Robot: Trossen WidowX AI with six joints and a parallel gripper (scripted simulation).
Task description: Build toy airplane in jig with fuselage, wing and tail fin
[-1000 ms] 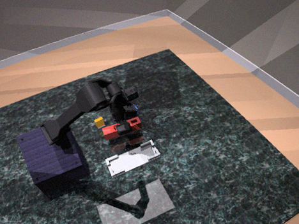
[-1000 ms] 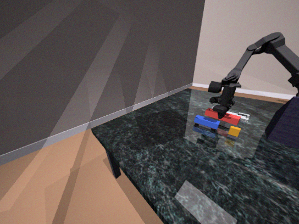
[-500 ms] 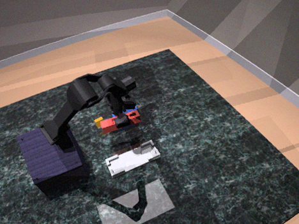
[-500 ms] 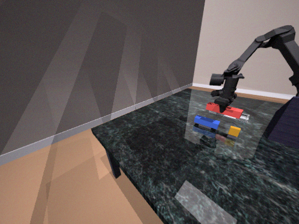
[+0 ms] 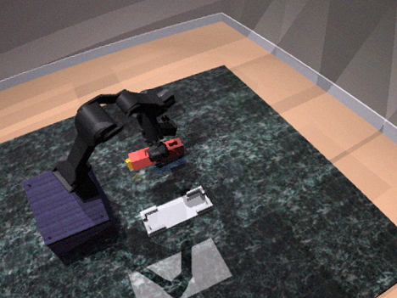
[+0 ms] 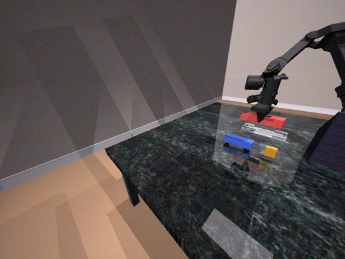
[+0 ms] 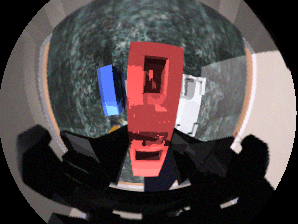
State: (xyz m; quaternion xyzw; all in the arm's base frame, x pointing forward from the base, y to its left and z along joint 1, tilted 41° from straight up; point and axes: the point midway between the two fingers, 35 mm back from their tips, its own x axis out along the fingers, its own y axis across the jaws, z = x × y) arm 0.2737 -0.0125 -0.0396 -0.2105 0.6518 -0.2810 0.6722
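The red fuselage (image 5: 139,159) (image 6: 276,121) (image 7: 150,115) is held level above the table, its large and small sockets facing up. My gripper (image 5: 158,152) (image 6: 260,119) (image 7: 148,125) is shut on its middle from above. The white jig cradle (image 5: 172,214) (image 6: 265,132) (image 7: 188,114) is empty and lies to one side of the held fuselage. The blue wing (image 6: 238,141) (image 7: 108,90) lies on the other side; in the top view it is hidden behind the fuselage. The yellow tail fin (image 5: 129,164) (image 6: 270,152) (image 7: 114,129) stands near the wing, partly hidden in the top view and the wrist view.
The dark purple base block (image 5: 69,204) (image 6: 330,146) of the arm stands on the dark marble table (image 5: 293,202) (image 6: 177,178), at the arm's end of the work area. A light patch (image 5: 207,264) lies on the table beyond the jig in the top view.
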